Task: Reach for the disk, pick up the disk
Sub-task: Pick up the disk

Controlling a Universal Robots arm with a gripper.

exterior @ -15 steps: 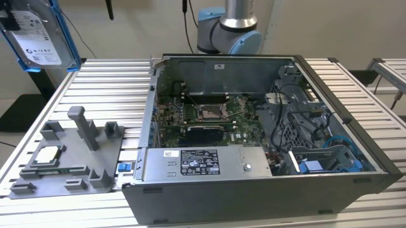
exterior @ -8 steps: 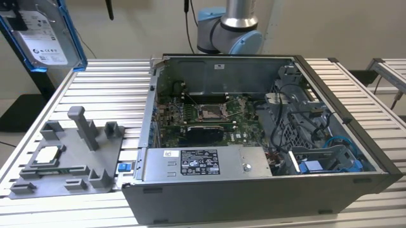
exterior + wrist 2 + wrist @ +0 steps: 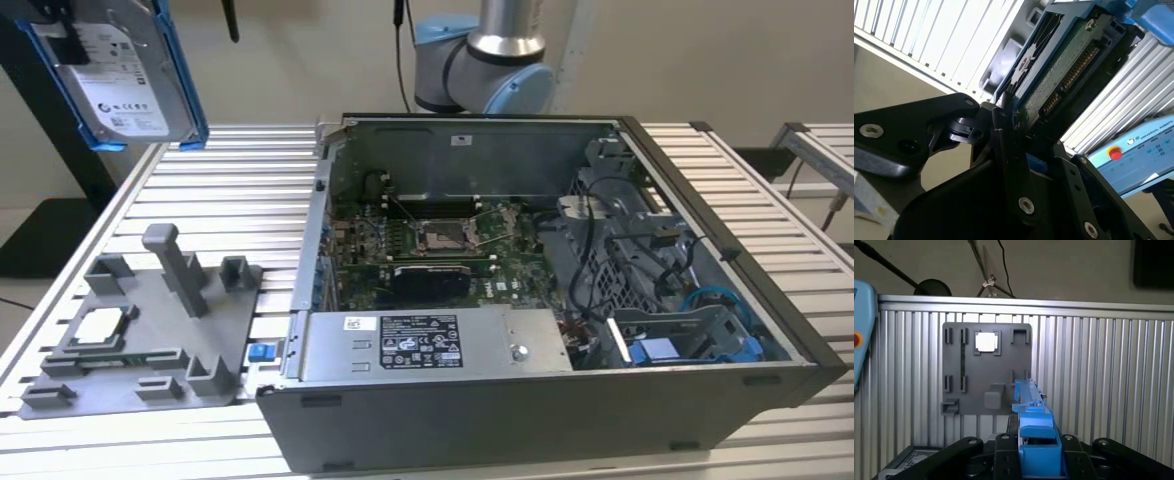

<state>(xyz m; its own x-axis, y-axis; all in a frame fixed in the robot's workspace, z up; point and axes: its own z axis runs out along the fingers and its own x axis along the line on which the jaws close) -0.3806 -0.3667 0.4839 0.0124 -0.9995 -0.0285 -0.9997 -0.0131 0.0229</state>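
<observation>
The disk hangs high above the table at the exterior view's left, its white label facing the camera and blue rails along its edges. In the second wrist view its green circuit-board underside runs away from my gripper, whose black fingers are shut on its near end. In the first wrist view the disk shows edge-on as a blue rail clamped between the fingers of my gripper, well above the table.
An open computer case fills the middle of the slatted aluminium table, with a grey labelled box at its front. A grey fixture plate holding a small silver chip lies left of it. The arm's base stands behind.
</observation>
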